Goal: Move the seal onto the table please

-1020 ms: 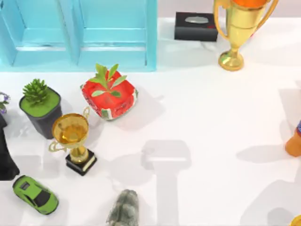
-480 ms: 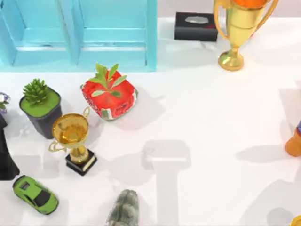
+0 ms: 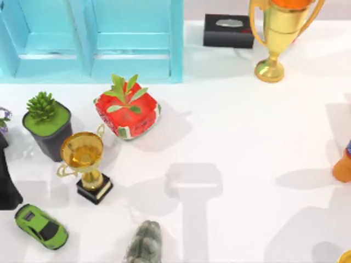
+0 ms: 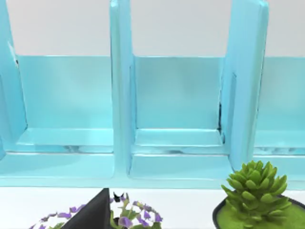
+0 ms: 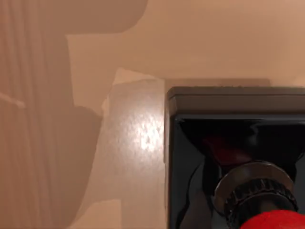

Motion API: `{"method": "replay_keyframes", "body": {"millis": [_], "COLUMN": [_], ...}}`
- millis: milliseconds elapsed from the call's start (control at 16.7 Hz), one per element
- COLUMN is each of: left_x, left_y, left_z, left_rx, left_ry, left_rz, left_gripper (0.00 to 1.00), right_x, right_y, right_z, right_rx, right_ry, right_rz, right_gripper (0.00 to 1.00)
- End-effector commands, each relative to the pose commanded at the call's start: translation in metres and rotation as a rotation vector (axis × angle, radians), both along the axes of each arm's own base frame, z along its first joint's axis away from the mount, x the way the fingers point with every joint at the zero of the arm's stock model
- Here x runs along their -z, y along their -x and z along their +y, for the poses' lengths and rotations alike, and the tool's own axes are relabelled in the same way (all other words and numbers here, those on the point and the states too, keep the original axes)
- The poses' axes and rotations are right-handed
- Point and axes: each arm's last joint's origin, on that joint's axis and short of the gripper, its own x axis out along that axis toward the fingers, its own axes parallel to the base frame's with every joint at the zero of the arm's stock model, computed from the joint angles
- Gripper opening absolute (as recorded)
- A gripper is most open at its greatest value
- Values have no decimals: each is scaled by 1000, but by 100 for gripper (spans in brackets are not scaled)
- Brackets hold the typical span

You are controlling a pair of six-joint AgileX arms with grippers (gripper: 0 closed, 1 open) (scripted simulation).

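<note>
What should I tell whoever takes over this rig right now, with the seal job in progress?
Left arm: at the table's left edge, beside the potted plants, facing the blue cabinet; tool state unclear.
Right arm: its wrist view looks closely at the seal, black base with red knob, over a tan surface; I cannot tell whether it is gripped.
Done: nothing confirmed; the seal is not seen resting on the white table.
Left: check the right tool's grip, set the seal upright on open tabletop near the middle, and release.
</note>
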Motion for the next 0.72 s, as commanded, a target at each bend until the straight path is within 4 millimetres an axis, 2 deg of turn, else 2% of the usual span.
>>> {"method": "replay_keyframes", "body": {"millis": [120,240,420,540,660,720], "left_x": [0,0,0,0,0,0], "left_y": [0,0,0,0,0,0], "left_z": [0,0,0,0,0,0], "left_rx": [0,0,0,0,0,0], "left_ry": [0,0,0,0,0,0], "left_rz": [0,0,0,0,0,0], "left_gripper": [100,100,100,100,100,100], "right_x": [-24,-49,-84,-111,-133,-137], "right_y": [-11,-16,-13,-5,4,6], "right_z": [19,48,98,124,138,141], "right_rx": [0,-1,1,0,0,0], "right_ry": [5,-4,-15,-8,-5,-5], "right_rz": [-14,8,73,57,19,10], "right_gripper": [0,0,0,0,0,0]}}
